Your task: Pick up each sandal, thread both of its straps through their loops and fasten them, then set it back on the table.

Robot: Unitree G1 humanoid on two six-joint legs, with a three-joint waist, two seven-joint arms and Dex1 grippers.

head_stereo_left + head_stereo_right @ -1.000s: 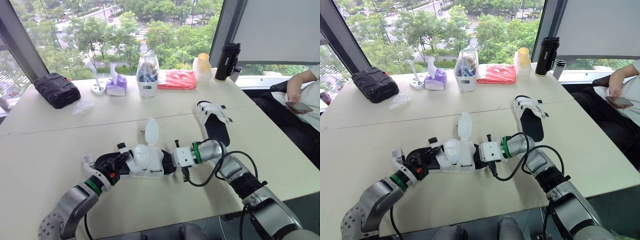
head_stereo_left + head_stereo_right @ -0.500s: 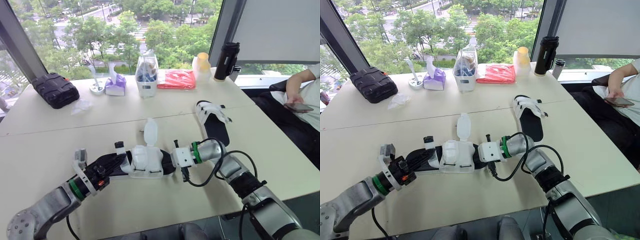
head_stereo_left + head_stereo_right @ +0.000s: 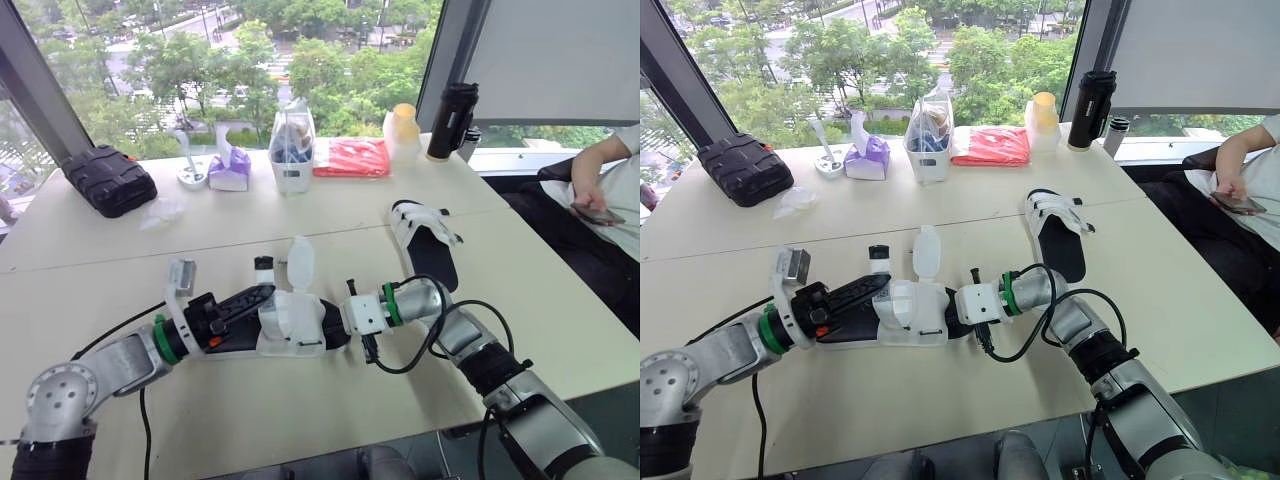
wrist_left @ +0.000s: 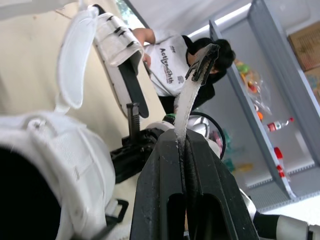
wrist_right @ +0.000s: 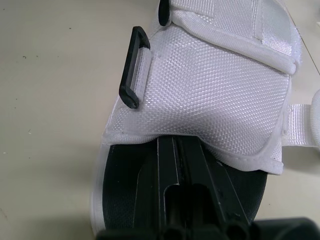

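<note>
left gripper (image 4: 186, 146) pinching strap (image 4: 188, 106), right gripper (image 5: 172, 145) — sandal (image 5: 215, 85)

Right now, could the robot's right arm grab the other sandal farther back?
Probably not yet: the right fingers are busy, pushed into the toe of the near sandal. The other sandal lies uncovered close beside that arm.

Both head views look forward and down across the cream tabletop (image 3: 300, 420) toward its window edge, sharing the black-soled, white-strapped sandal (image 3: 295, 325) by the front edge. The left wrist camera looks along the left gripper (image 4: 184, 140) and its pinched white strap (image 4: 186, 107); the right wrist camera hugs the sandal's upper.
</note>
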